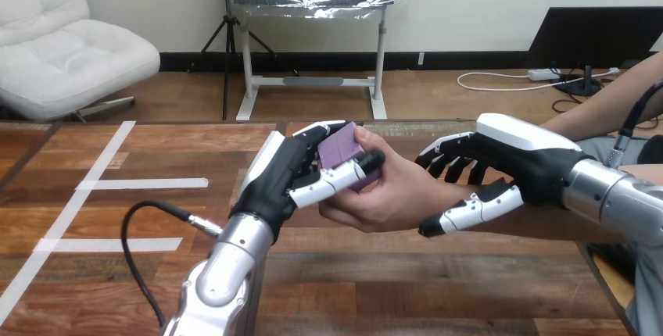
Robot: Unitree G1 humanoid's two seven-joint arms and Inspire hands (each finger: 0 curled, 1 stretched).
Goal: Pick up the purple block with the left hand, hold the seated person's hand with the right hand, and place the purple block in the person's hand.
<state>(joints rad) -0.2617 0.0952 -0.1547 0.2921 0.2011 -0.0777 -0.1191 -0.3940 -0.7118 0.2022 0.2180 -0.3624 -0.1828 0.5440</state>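
The purple block (pixel 341 151) is a small cube held by the person's hand, between the open thumb and fingers of my left hand (pixel 277 180), above the middle of the wooden table (pixel 438 289). The person's hand (pixel 395 191) reaches in from the right, cupped, and its palm and fingers touch the block from the right and from below. My right hand (pixel 522 155) is open around the person's wrist, with its fingers spread over the top and its thumb (pixel 473 209) underneath.
Strips of white tape (pixel 141 184) cross the table's left half. A black cable (pixel 148 219) loops out from my left forearm over the table. The person's forearm runs off the right edge, behind my right arm.
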